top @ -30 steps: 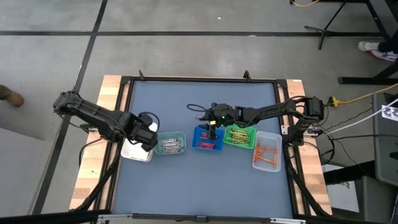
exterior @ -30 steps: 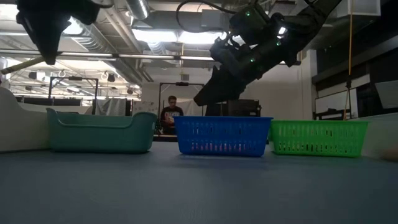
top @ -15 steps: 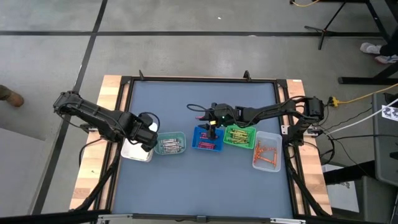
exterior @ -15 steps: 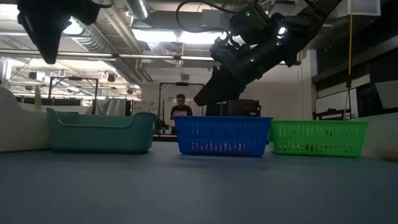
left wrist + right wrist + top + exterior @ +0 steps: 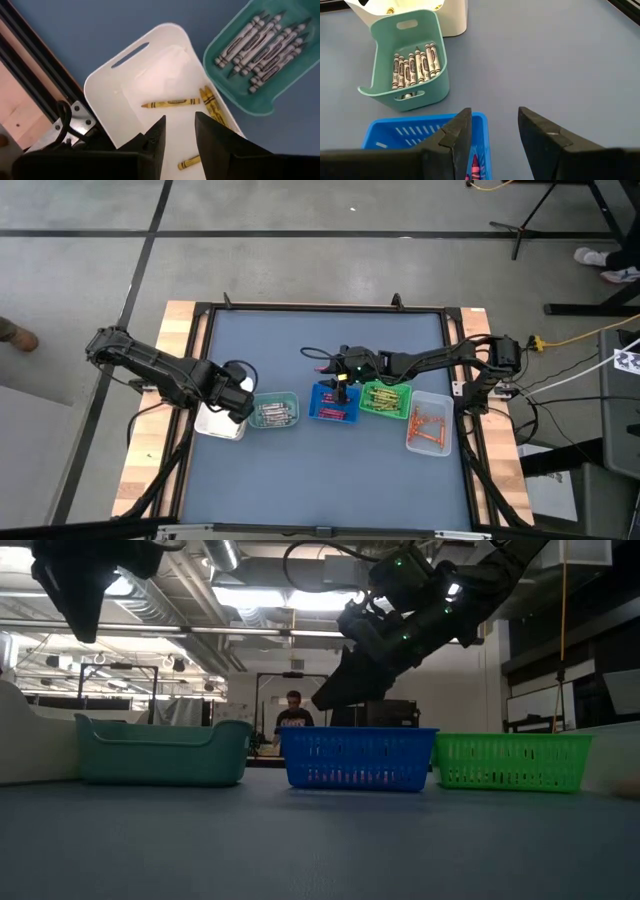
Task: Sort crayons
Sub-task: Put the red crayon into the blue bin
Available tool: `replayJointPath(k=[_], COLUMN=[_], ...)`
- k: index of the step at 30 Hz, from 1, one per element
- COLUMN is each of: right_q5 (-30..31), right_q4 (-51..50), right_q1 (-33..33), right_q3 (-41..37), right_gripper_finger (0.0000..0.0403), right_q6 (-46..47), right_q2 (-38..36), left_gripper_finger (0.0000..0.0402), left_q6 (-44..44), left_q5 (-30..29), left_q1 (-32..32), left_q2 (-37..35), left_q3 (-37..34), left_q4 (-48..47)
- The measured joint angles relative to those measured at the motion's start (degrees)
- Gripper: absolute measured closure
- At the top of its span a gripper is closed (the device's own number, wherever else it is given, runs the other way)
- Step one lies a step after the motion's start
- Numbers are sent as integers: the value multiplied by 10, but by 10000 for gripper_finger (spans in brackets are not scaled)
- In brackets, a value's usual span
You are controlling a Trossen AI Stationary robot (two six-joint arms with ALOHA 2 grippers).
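Your left gripper (image 5: 176,130) hangs over the white tray (image 5: 107,85) near the table's left edge, jaws just parted w/ nothing held; a yellow crayon (image 5: 170,103) now lies inside, so that drop looks done. Right gripper (image 5: 492,131) waits open, empty, over the blue tray (image 5: 395,135)

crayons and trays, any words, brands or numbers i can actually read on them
None can be read.
Grey paper-wrapped crayons in the teal plastic tray: dark label print, too small to read.
Yellow paper-wrapped crayon in the white plastic tray: dark oval label mark, unreadable.
Blue slotted basket, teal tray, white tray: no lettering visible.
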Motion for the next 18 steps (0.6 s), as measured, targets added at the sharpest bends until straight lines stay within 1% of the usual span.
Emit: replayJointPath(k=[13, 18], right_q5=[0, -3], right_q4=[0, 0], right_q1=[0, -7], right_q3=[0, 0], right_gripper_finger=[243, 243], right_q6=[0, 19], right_q2=[0, 0], left_gripper_finger=[313, 313], left_q6=[1, 1], left_q5=[-62, -101], left_q1=[0, 1], left_q2=[0, 0], left_q3=[1, 1], left_q4=[16, 41])
